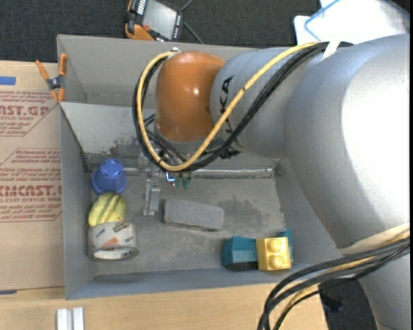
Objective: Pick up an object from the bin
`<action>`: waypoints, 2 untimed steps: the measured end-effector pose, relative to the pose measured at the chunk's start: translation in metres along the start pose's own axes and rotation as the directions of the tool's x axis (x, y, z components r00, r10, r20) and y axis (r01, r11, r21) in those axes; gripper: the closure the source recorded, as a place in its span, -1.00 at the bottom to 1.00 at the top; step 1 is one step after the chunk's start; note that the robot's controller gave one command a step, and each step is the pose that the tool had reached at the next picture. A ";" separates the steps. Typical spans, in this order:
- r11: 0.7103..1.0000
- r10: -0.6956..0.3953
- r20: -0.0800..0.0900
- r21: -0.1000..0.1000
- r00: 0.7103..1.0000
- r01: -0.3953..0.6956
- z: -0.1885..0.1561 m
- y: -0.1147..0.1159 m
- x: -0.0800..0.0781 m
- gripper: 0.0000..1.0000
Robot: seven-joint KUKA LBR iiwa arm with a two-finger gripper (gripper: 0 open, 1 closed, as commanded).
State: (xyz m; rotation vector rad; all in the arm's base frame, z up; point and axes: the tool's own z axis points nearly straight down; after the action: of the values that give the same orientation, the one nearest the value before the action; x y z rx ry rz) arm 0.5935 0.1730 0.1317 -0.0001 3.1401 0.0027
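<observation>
Gripper (151,199) low in the bin (76,205), left of middle, over bare floor. We cannot tell whether it is released or clenched; we see nothing held. No pick yet, by our reading.

Nearest candidates: grey block (193,214) just beside it on the right; blue cap (109,176) and yellow ridged thing (107,209) near on the left. Tape roll (113,241) at near left, teal-and-yellow block (257,252) well apart at near right.

Risks, as we judge: a grasp here takes only air, since the gripper stands between things; a sideways shift could shove the grey block or tip the cap; the block lies flat and broad, so it may slip out.
</observation>
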 end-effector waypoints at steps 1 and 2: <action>1.000 0.000 0.000 0.000 1.000 0.000 0.000 0.000 0.000 -1.00; 1.000 -0.019 0.010 -0.001 1.000 0.019 0.018 0.010 0.002 -1.00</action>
State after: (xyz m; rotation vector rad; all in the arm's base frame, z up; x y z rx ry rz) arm 0.5913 0.1829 0.1134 -0.0294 3.1295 0.0046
